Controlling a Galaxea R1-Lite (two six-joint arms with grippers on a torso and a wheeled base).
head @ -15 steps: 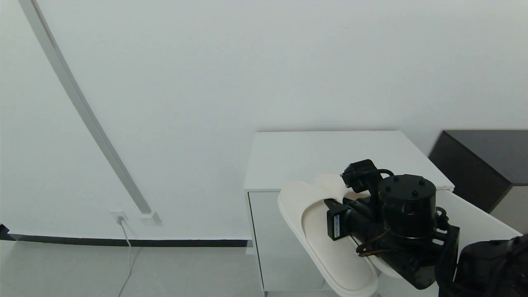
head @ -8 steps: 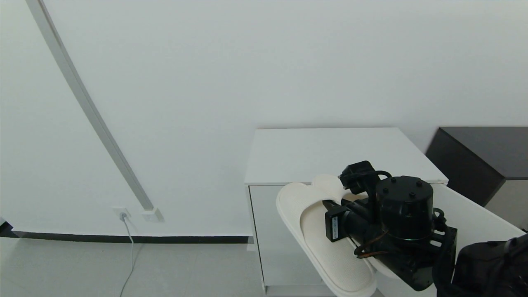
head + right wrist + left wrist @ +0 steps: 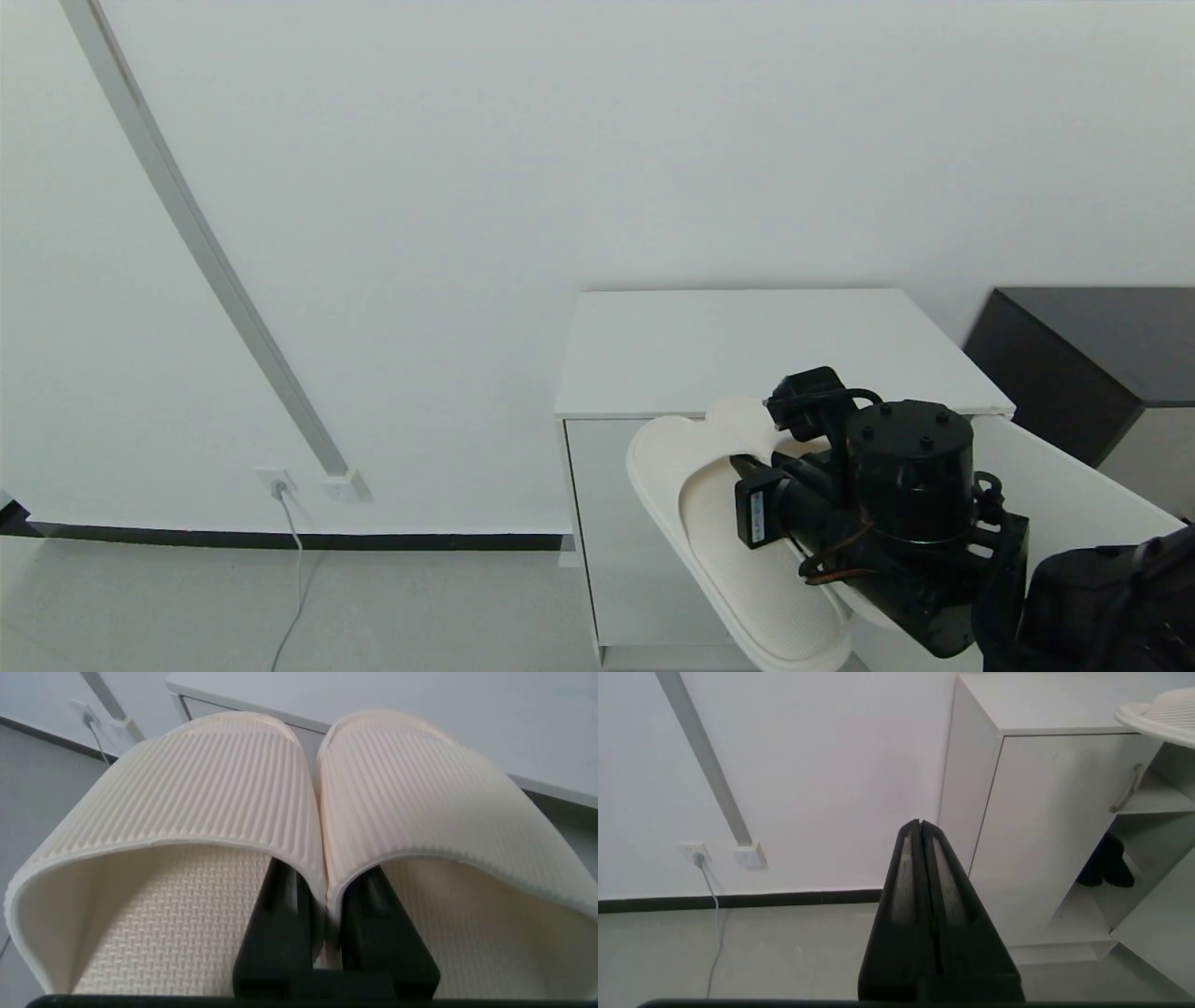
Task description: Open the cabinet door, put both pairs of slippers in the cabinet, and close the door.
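White cabinet (image 3: 747, 345) stands on grey floor (image 3: 420, 607).

Left tool (image 3: 920, 835) pressed closed; right tool (image 3: 324, 910) clamped.

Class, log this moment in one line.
right tool: shut on cream slippers | left tool: shut, empty | cabinet door: open | slippers not yet inside

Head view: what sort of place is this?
Likely a plain indoor room, perhaps an entryway: a white cabinet against a bare wall, a wall socket near the floor, and what look like dark shoes inside the cabinet.
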